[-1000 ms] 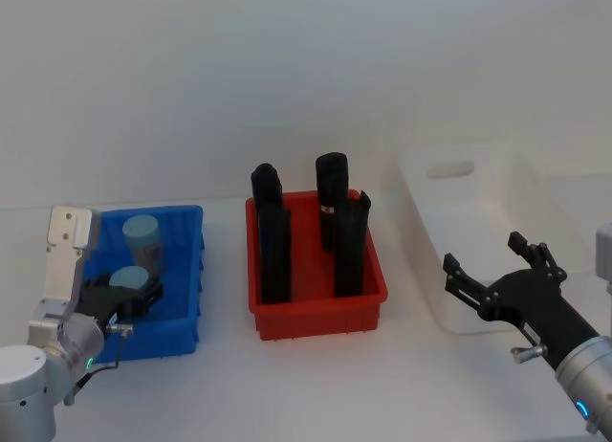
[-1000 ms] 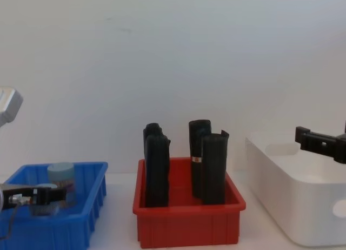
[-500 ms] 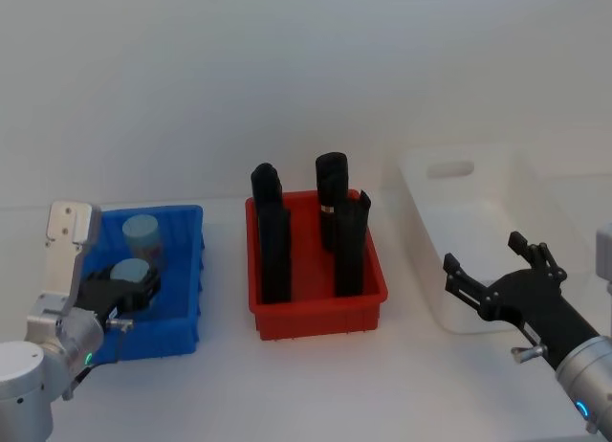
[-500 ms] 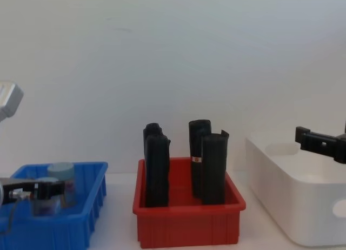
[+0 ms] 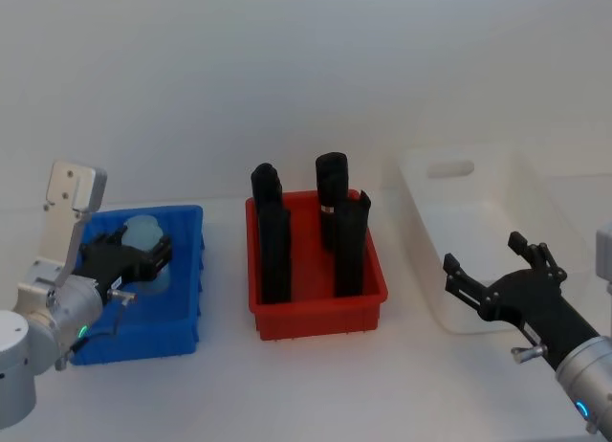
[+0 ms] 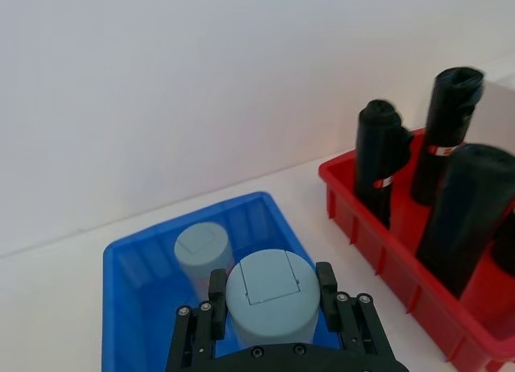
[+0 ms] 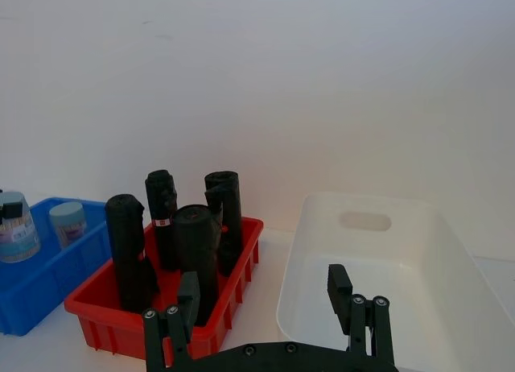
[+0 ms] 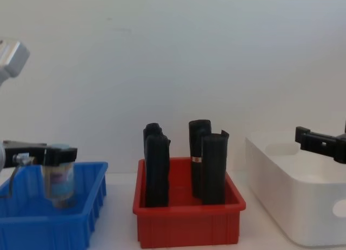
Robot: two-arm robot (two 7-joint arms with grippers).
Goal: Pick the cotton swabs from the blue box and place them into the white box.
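My left gripper (image 6: 269, 290) is shut on one of the cotton swabs (image 6: 268, 298), a clear tub with a pale blue cap. It holds the tub upright and raised, with the tub's base still below the rim of the blue box (image 8: 59, 228). The chest view shows this held tub (image 8: 59, 179) hanging from the left gripper (image 8: 56, 156). A second tub (image 6: 202, 251) stands inside the blue box (image 6: 129, 259). The white box (image 5: 478, 233) sits at the far right. My right gripper (image 5: 499, 287) hovers open at its near edge with nothing between its fingers.
A red bin (image 5: 320, 313) with several tall black upright sleeves (image 5: 273, 236) stands between the blue box (image 5: 182, 313) and the white box. Bare white table lies in front of all three containers. A plain wall is behind.
My left gripper has risen with the tub, lifting it from the floor of the blue box. The right arm has not moved.
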